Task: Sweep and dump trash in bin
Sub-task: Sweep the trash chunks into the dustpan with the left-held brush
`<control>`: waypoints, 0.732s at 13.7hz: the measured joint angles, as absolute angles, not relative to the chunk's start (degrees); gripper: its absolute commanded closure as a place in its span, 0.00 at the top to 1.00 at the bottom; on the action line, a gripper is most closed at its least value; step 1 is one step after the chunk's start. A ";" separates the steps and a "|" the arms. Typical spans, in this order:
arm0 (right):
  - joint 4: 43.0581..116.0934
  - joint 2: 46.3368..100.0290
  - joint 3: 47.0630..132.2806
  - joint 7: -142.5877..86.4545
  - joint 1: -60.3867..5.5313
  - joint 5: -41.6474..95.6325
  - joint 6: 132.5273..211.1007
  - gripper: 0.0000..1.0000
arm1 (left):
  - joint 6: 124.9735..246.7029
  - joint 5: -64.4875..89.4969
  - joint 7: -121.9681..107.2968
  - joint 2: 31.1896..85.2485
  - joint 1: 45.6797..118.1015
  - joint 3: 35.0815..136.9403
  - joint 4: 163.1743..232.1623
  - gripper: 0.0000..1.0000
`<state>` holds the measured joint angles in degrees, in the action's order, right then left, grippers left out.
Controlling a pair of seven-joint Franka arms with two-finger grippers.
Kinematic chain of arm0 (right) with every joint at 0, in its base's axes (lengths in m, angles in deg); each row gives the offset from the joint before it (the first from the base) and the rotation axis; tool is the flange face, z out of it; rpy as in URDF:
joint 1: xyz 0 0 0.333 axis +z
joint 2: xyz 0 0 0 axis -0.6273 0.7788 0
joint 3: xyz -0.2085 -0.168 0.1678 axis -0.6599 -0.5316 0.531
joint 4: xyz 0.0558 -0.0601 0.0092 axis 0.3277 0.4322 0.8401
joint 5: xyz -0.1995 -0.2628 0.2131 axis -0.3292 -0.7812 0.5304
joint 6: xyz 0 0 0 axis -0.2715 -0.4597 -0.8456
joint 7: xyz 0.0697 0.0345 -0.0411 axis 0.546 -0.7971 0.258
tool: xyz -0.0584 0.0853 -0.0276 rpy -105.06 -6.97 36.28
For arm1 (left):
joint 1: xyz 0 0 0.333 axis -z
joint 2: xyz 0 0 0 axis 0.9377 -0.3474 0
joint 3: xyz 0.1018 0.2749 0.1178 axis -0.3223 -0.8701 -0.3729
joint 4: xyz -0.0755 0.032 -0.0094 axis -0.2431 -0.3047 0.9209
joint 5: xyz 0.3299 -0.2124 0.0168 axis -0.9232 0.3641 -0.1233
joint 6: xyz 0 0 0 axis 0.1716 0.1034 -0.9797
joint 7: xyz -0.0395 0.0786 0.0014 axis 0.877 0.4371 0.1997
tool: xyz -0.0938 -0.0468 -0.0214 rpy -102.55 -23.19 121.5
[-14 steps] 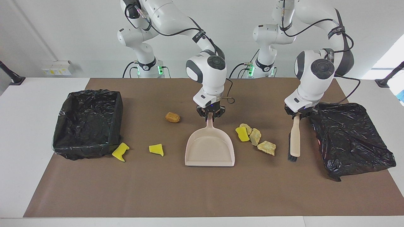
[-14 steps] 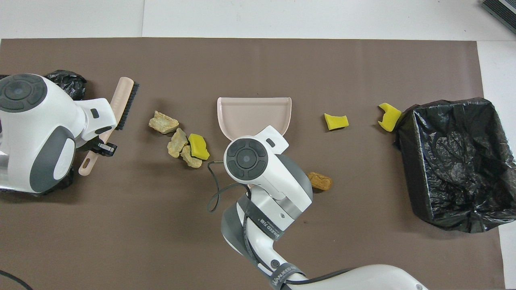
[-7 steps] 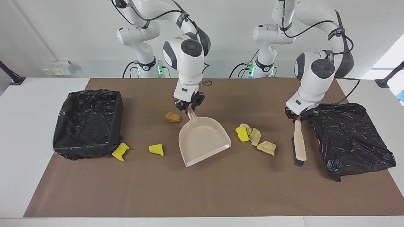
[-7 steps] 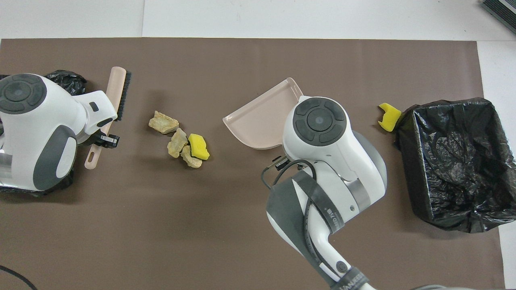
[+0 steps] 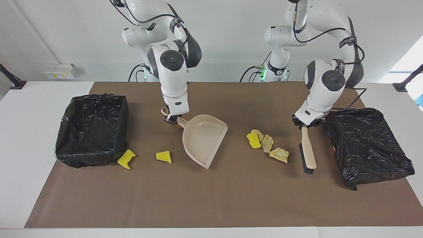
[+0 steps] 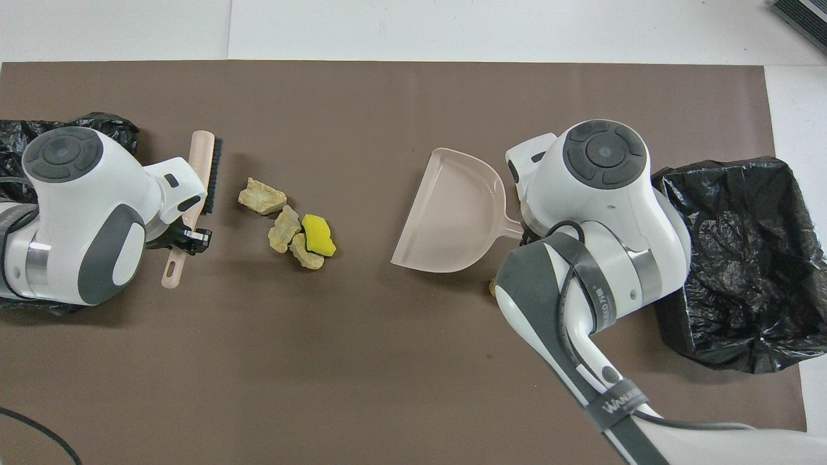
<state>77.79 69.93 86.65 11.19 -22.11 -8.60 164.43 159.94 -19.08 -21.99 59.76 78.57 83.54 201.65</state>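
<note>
My right gripper (image 5: 172,119), clamped on the dustpan (image 5: 203,138) handle, has swung its mouth toward the trash (image 5: 267,145) beside my left gripper's (image 5: 305,125) held brush (image 5: 308,152), ready for sweeping.

Seven scraps (image 5: 267,143), two bins (image 5: 92,130)

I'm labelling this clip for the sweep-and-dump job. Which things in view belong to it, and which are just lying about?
Belong to the job:
- dustpan, held by the right gripper
- brush, held by the left gripper
- cluster of scraps
- two yellow scraps beside the bin
- lined bin

Lying about:
- crumpled black bag
- brown mat
</note>
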 measured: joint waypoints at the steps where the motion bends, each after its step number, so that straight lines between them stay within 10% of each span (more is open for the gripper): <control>1: 78.87 69.91 86.62 14.68 -22.20 -9.15 166.48 0.00 | 159.59 -18.74 -21.88 59.76 78.69 83.70 202.30 0.00; 10: 84.50 70.32 87.08 17.51 -20.93 -9.67 174.23 0.00 | 157.73 -12.97 -15.89 61.53 85.01 84.05 208.95 0.00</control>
<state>84.50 70.32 87.08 17.51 -20.93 -9.67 174.23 157.73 -12.97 -15.89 61.53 85.01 84.05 208.95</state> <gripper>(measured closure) 0.683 0.731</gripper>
